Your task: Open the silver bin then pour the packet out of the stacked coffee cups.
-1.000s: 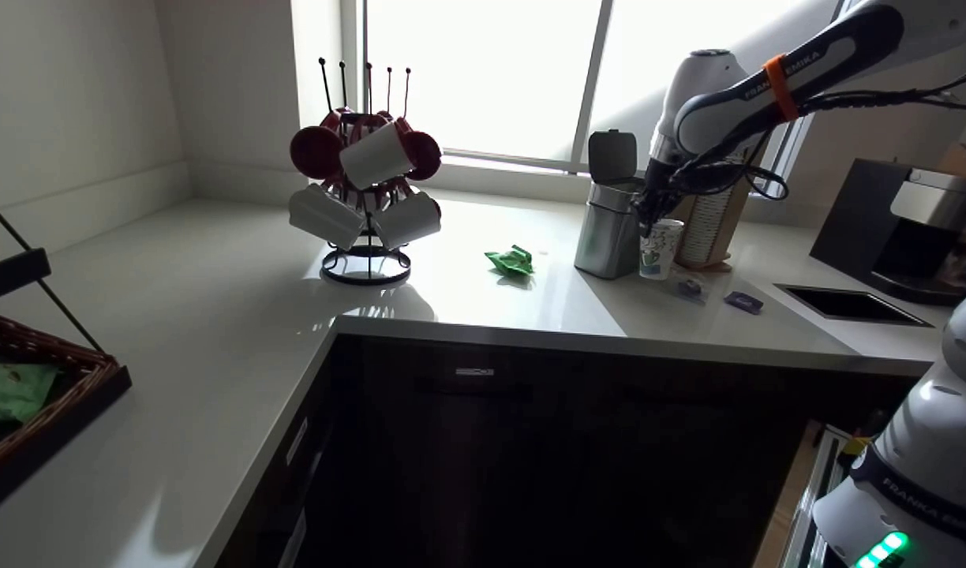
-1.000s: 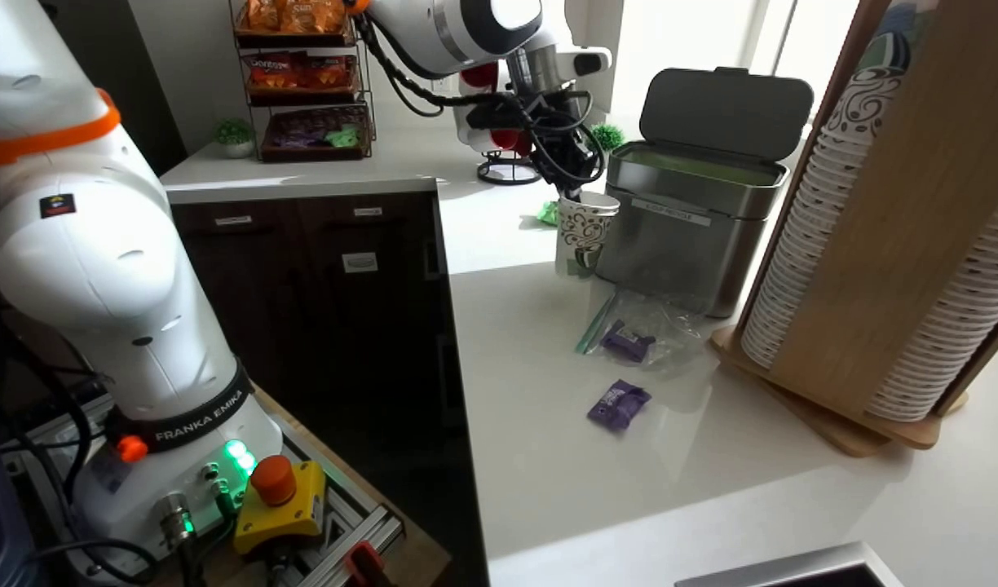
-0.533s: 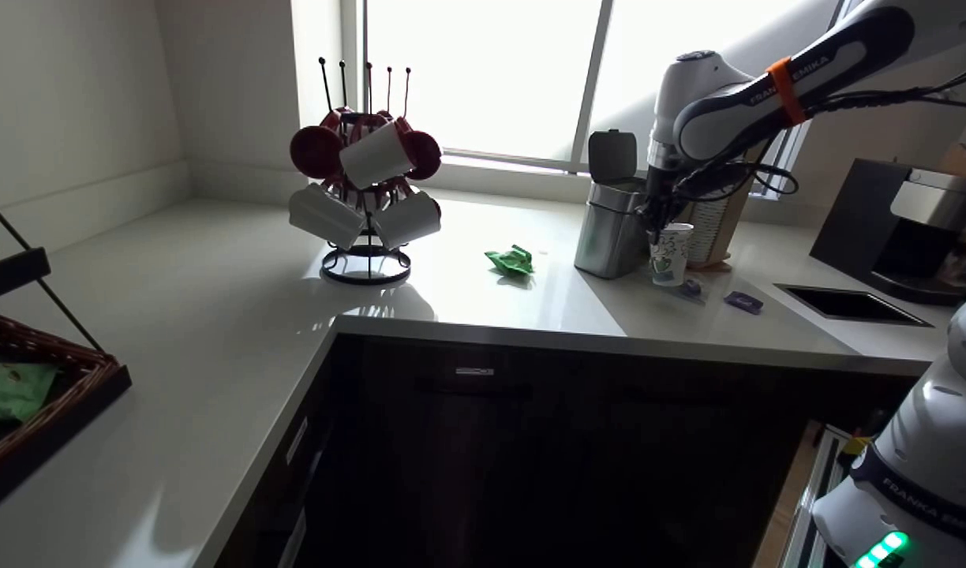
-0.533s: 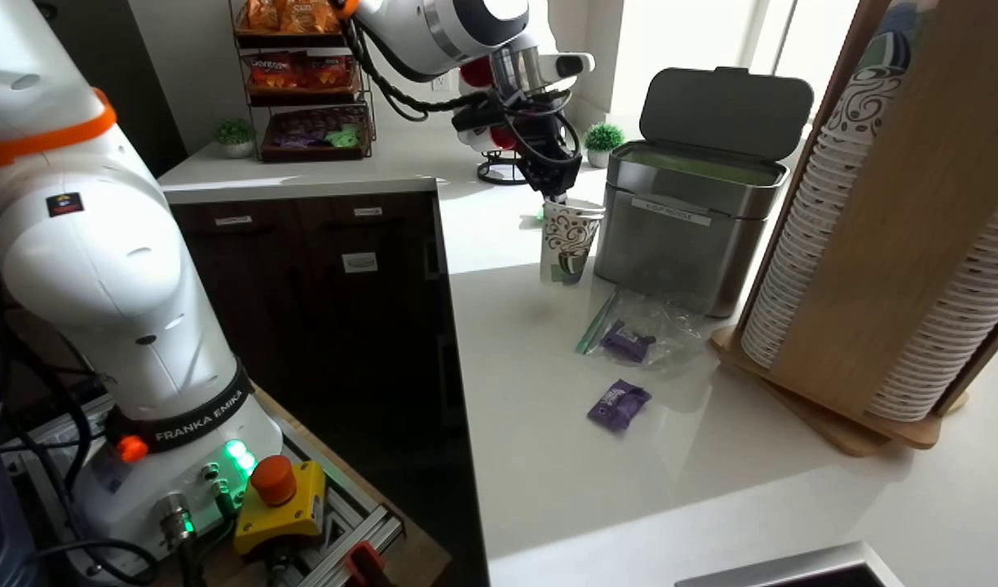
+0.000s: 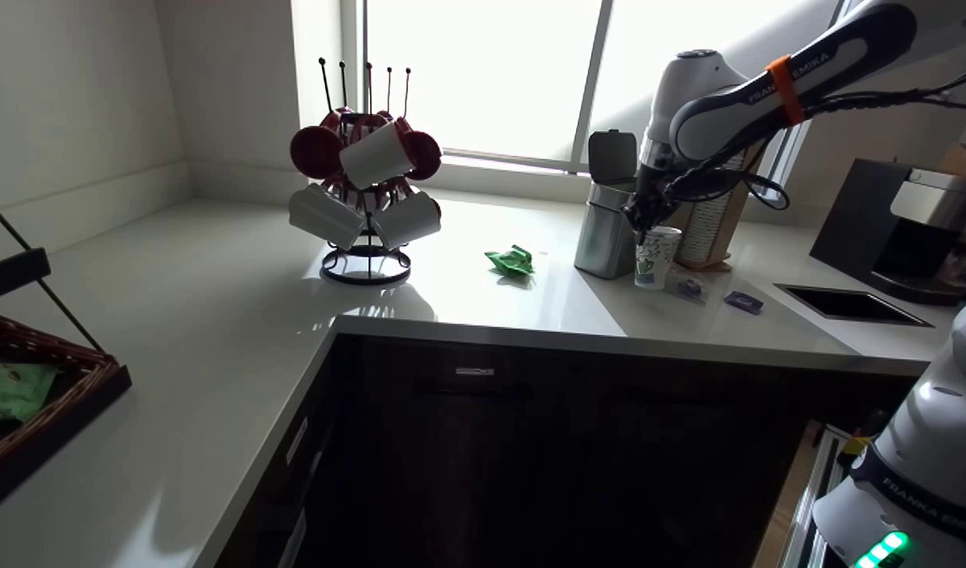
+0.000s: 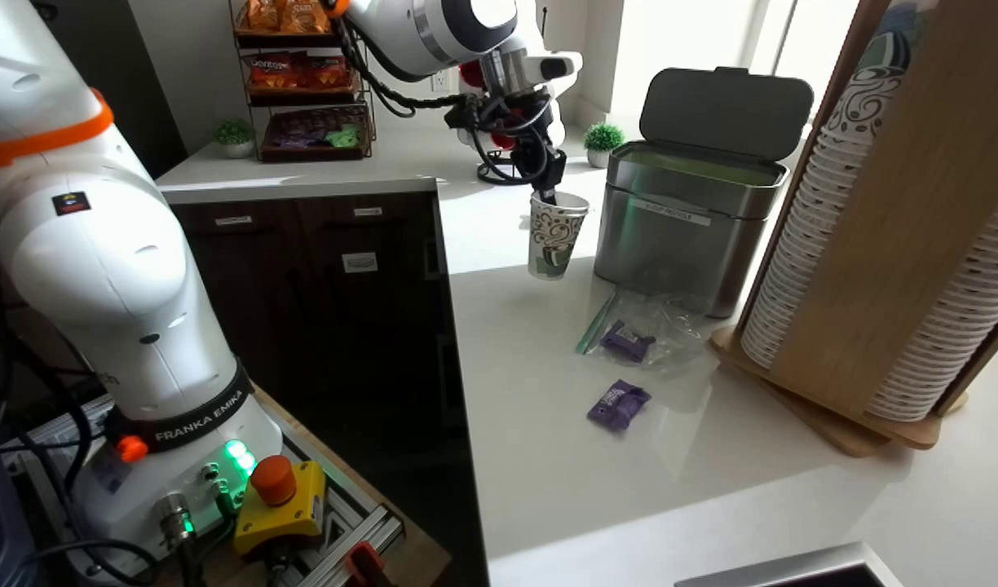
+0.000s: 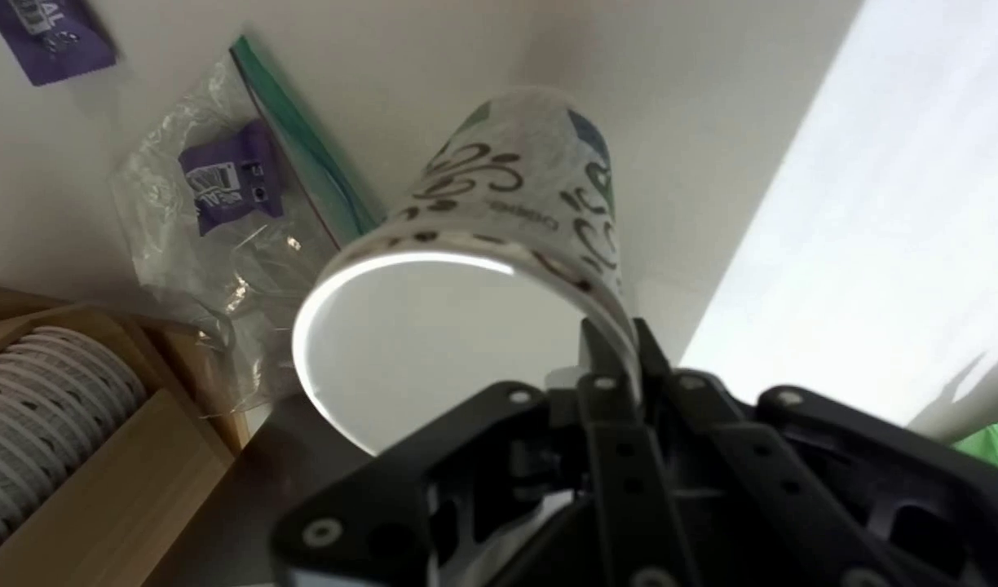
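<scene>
The silver bin (image 6: pixel 678 244) stands on the counter with its grey lid (image 6: pixel 727 114) raised; it also shows in an exterior view (image 5: pixel 605 237). My gripper (image 7: pixel 617 350) is shut on the rim of a patterned paper coffee cup (image 7: pixel 507 179), one finger inside and one outside. The cup, slightly tilted, is beside the bin in both exterior views (image 6: pixel 558 236) (image 5: pixel 657 260), apparently just above the counter. I cannot tell whether it is one cup or several nested. The visible inner wall is white; no packet shows inside, and the cup's bottom is hidden.
A purple packet (image 6: pixel 620 405) and a clear zip bag (image 6: pixel 662 330) holding another purple packet lie in front of the bin. A wooden rack of stacked cups (image 6: pixel 858 269) stands beside it. A green packet (image 5: pixel 512 260) and a mug tree (image 5: pixel 366 197) are farther along the counter.
The gripper has carried the cup away from the bin, toward the counter's front edge. The cup's tilt has changed slightly. The bin, its raised lid and the packets have not moved.
</scene>
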